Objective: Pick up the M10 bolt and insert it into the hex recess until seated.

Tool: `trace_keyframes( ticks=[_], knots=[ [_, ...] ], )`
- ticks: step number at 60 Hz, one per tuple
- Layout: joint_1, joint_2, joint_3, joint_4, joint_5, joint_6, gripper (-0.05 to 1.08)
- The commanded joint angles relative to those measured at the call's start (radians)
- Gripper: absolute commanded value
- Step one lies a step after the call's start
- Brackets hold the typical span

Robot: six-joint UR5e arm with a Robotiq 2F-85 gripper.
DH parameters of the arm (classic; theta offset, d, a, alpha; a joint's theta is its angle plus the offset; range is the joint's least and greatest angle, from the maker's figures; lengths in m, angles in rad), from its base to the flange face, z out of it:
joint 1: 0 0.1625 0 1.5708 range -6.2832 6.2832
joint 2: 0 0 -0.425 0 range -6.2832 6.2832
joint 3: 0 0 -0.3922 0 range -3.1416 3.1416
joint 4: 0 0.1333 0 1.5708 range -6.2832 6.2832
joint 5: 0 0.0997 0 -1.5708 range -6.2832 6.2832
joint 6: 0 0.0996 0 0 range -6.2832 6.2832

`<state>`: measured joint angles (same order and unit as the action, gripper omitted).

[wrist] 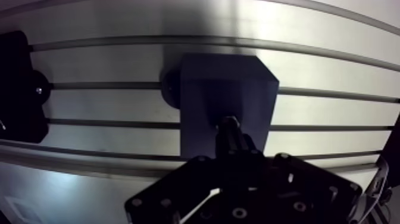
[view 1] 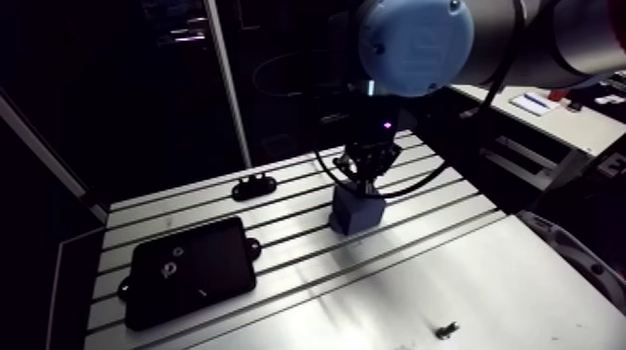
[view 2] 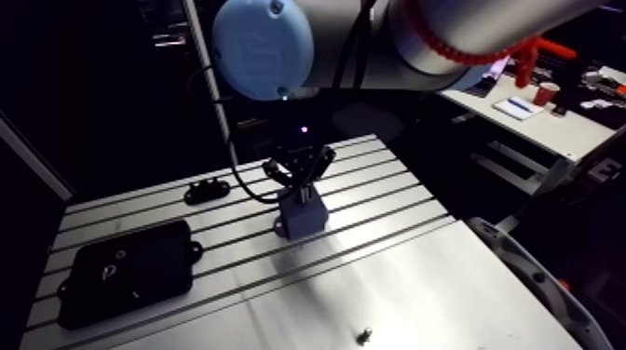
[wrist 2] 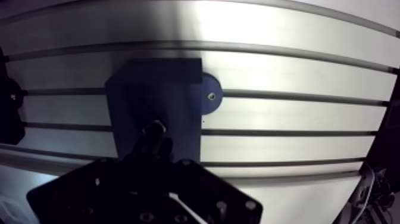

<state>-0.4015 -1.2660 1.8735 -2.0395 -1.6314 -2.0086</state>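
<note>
A slotted silver metal table (view 1: 522,279) with long straight grooves holds a square blue-grey plastic block (view 1: 357,212); the block has a smooth flat top and a round foot tab (wrist 2: 209,95) with a tiny screw in it; the black two-finger gripper (wrist: 231,140) hangs right over the block; its fingers (wrist: 241,145) are pinched close together on a short dark metal bolt (wrist: 229,124) with a rounded shiny end, and that end is at the top of the block; a flat black plate with small round ears (view 1: 191,270) lies well apart to one side; a small dark metal bit (view 1: 447,328) lies alone near the table's front edge
</note>
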Motion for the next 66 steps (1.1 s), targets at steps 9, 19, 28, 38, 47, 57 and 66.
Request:
trace_keyframes(
  ticks=[9, 19, 28, 38, 47, 57, 66],
  knots=[
    [0.000, 0.003, -0.001, 0.000, 0.000, 0.000, 1.02],
    [0.000, 0.003, 0.003, 0.000, 0.000, -0.012, 1.02],
    [0.000, 0.001, 0.003, 0.000, 0.000, -0.014, 1.02],
    [0.000, 0.003, 0.003, 0.000, -0.002, -0.014, 1.02],
    [0.000, 0.003, 0.004, 0.000, -0.002, -0.014, 1.02],
    [0.000, 0.003, 0.000, 0.000, -0.002, -0.017, 1.02],
    [0.000, 0.007, 0.000, 0.000, -0.002, -0.019, 1.02]
  ],
)
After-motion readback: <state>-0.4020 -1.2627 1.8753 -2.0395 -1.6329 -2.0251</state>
